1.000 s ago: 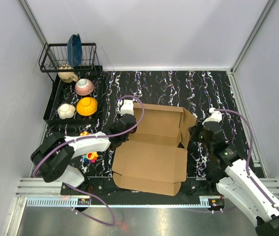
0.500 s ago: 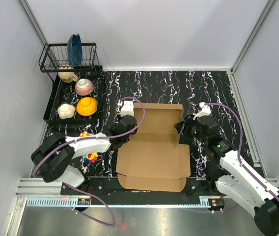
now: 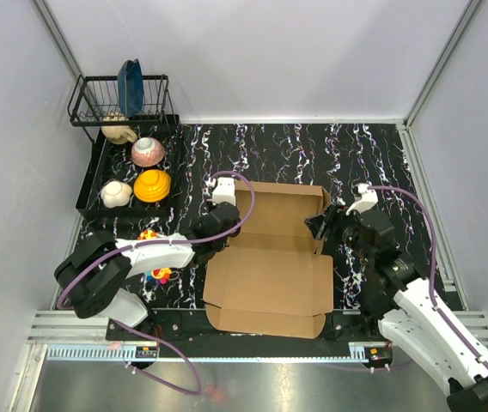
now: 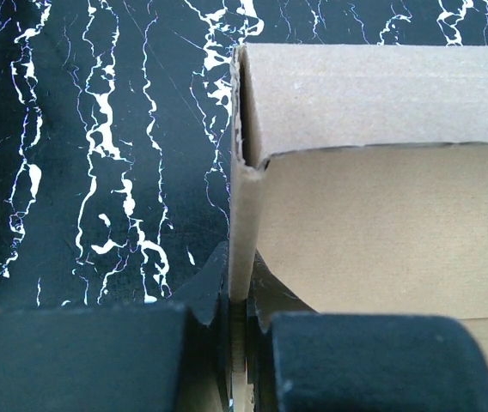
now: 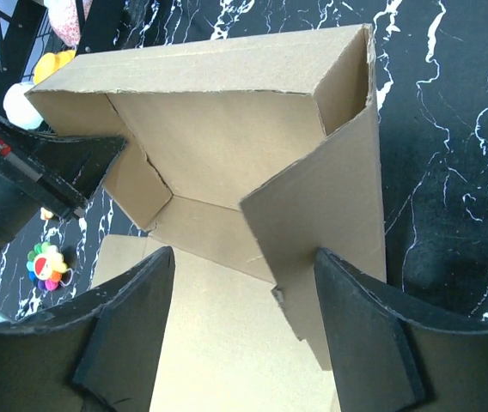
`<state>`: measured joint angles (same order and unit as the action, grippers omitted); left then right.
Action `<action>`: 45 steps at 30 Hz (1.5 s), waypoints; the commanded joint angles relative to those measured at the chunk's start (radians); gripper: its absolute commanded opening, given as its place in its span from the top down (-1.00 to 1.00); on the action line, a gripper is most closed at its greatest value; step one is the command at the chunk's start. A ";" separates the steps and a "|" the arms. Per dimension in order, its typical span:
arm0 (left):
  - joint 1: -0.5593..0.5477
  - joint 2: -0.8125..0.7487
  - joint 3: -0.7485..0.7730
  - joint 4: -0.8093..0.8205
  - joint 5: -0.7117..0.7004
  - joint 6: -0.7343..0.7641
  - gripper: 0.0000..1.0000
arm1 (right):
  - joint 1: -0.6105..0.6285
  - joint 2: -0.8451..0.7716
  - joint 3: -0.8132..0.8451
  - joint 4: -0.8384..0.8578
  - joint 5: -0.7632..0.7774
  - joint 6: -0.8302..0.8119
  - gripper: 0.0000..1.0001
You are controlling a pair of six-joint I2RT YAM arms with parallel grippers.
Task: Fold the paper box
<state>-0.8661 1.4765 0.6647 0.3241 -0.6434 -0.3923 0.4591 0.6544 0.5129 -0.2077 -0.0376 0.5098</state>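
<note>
Left wrist: tool (image 4: 242, 287) tight on paper box (image 4: 381, 215); right tool (image 5: 240, 262) agape

Left arm (image 3: 154, 251) and right arm (image 3: 429, 318): white shells, black joints, black bases. A purple cable (image 3: 431, 232) loops along each arm. White camera block (image 3: 222, 190) at each wrist. Fingers (image 5: 373, 343) matte black, broad, curved.

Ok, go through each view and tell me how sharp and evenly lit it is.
Top external: soft, even light, the paper box crisp and glare-free. Left wrist: the box wall is sharp, but the left gripper's fingers at the bottom edge are dark and blurred. Right wrist: box in focus, the right gripper's fingers nearly black, little detail.
</note>
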 commanded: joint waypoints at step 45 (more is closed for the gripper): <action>0.003 -0.001 -0.020 -0.007 0.051 0.023 1.00 | 0.006 0.251 0.039 0.080 0.148 0.052 -0.26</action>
<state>-0.8646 1.4765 0.6582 0.3374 -0.6361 -0.3843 0.4599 0.8604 0.5526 -0.2337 0.1295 0.5880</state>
